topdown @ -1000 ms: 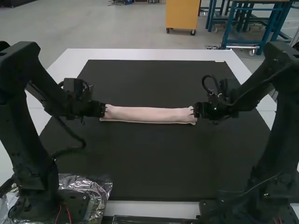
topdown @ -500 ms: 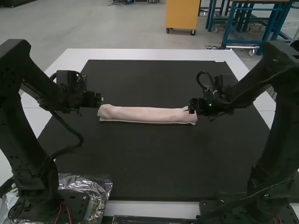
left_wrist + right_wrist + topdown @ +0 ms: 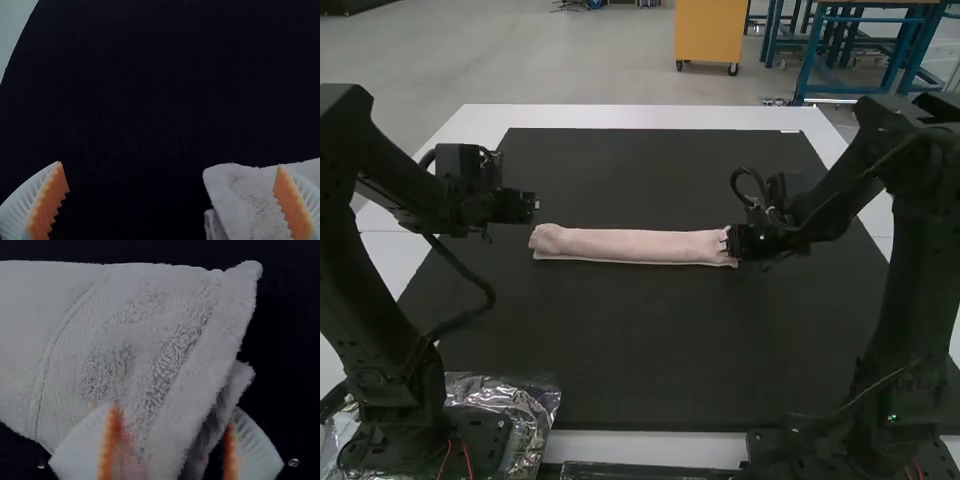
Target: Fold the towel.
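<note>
One narrow folded towel (image 3: pixel 630 245) lies across the mat (image 3: pixel 640 350). My left tool (image 3: pixel 533 207) has let go and backed off, fingers apart; my right tool (image 3: pixel 728 242) straddles the other end, also parted. Folding looks nearly finished, perhaps wanting a tidying pinch.

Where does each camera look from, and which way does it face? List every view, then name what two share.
High view: above and behind the arms, facing forward and down over the mat and towel; both arms show, with left tool and right tool.
Left wrist view: on the left arm's wrist, facing the mat; its own two fingers and one towel end show.
Right wrist view: on the right arm's wrist, facing the towel's other end; its own two fingers show.
Shared: high and right wrist views both show the towel's right end.
</note>
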Tool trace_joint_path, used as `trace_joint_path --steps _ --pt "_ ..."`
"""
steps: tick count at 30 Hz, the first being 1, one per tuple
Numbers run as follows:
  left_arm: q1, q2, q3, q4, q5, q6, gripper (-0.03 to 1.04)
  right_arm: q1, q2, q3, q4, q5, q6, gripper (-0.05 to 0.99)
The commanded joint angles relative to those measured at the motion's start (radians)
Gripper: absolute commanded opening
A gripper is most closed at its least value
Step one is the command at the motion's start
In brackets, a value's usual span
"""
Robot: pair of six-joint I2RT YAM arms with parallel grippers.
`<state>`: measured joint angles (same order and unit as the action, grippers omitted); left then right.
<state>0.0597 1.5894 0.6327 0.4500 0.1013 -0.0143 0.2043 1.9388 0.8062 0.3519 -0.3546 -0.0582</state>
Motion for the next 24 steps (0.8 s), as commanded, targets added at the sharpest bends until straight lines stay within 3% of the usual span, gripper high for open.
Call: trace_joint_path --steps 1,4,8,14,19,24 --pt "0.008 -0.031 0.016 0.003 -0.003 0.016 0.97 0.026 0.028 -0.013 -0.019 -0.053 -0.037 -0.03" --pt "0.008 -0.031 0.021 0.003 -0.005 0.017 0.97 0.001 -0.009 -0.019 -0.031 -0.072 -0.028 -0.03" --pt "0.008 -0.031 0.032 0.004 -0.006 0.031 0.97 -0.146 -0.124 -0.024 -0.047 -0.075 -0.052 -0.03" --pt "0.003 -0.031 0.053 0.007 -0.023 0.042 0.97 -0.283 -0.247 0.022 -0.172 -0.104 -0.115 -0.03" --pt "0.0 -0.031 0.056 0.024 -0.046 0.042 0.97 -0.238 -0.291 0.03 -0.192 -0.118 -0.1 -0.03" --pt "0.0 -0.031 0.053 0.033 -0.058 0.042 0.97 -0.075 -0.282 0.025 -0.176 -0.115 -0.063 -0.03"
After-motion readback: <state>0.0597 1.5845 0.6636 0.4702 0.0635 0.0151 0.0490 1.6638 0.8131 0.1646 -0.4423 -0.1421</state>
